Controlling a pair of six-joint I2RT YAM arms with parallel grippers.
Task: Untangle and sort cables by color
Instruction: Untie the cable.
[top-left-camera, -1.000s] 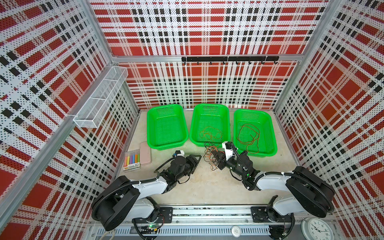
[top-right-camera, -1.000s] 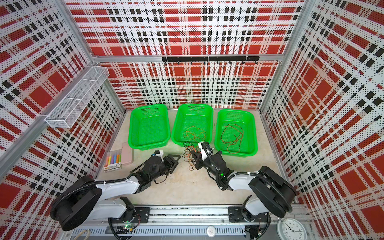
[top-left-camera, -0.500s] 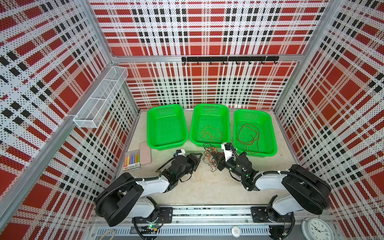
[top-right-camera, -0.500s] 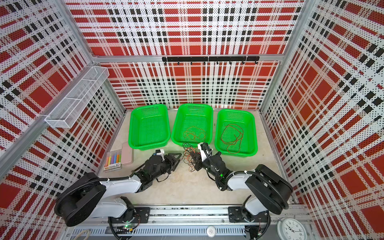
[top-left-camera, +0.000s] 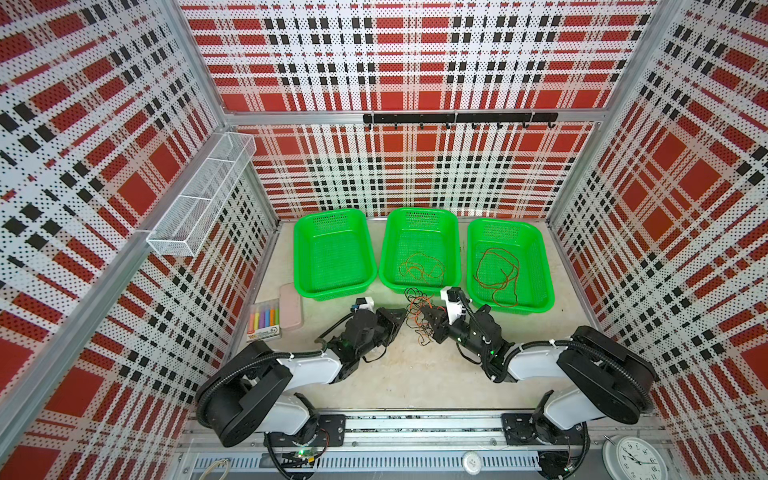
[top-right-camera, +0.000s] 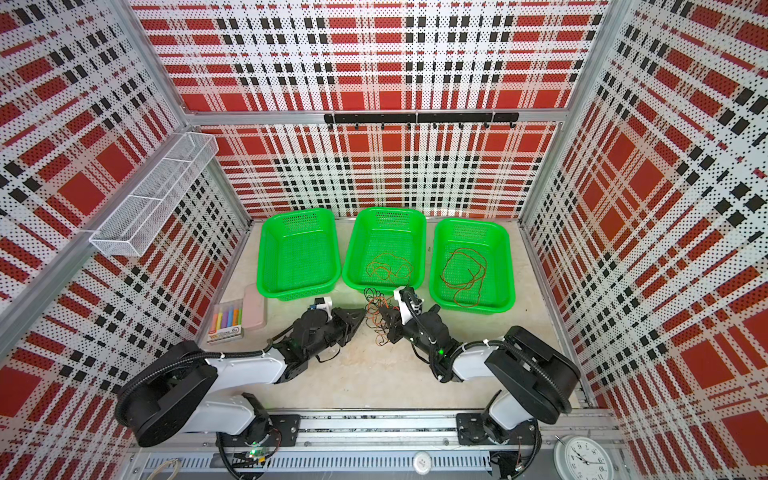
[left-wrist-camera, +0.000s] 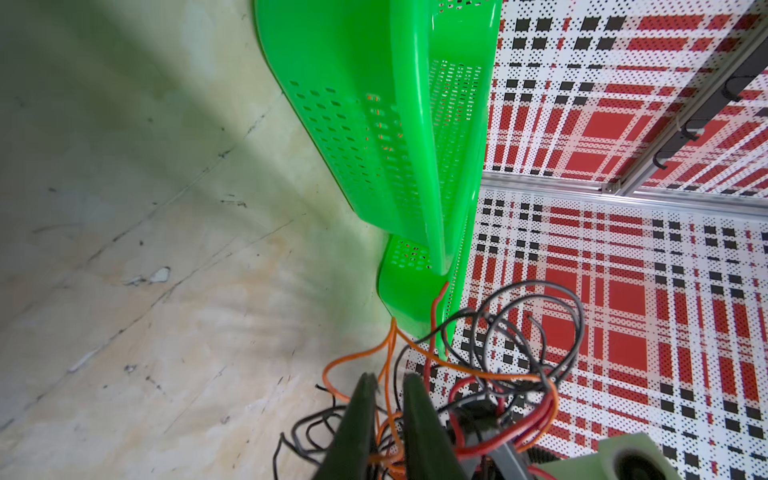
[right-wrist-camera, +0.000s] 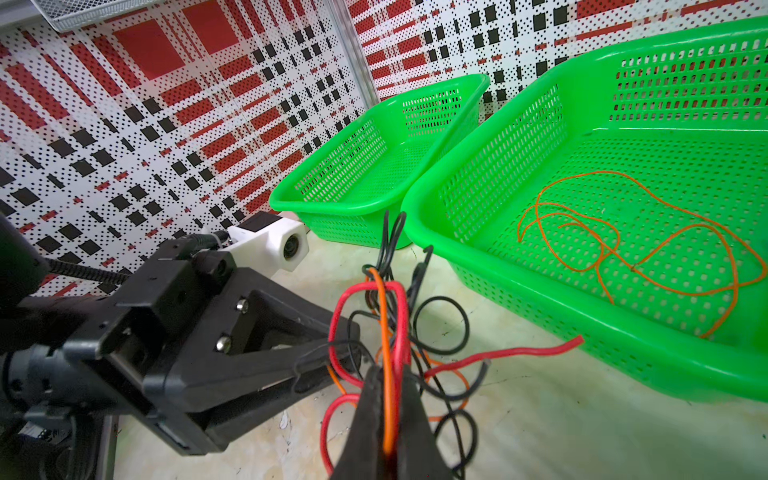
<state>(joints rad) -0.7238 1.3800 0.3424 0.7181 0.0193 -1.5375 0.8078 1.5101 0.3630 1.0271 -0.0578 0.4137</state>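
left gripper (left-wrist-camera: 390, 380) still closing on tangle, right gripper (right-wrist-camera: 389, 376) clamps it (top-left-camera: 415, 301); middle basket (top-left-camera: 420, 212) holds orange cables (top-left-camera: 419, 266), right basket (top-left-camera: 500, 223) reddish cables (top-left-camera: 498, 274).

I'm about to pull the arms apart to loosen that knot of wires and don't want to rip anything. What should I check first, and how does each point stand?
1. Grip of the right pincer on the tangle: ok, shut on an orange strand.
2. Grip of the left pincer: not yet, still closing on the tangle's opposite side.
3. One colour only in the left pincer: cannot tell; orange and black strands crowd it.
4. Only orange cables in the middle basket: ok.
5. Only reddish-brown cables in the right basket: ok.
6. Room for black in the left basket: ok, nothing inside.
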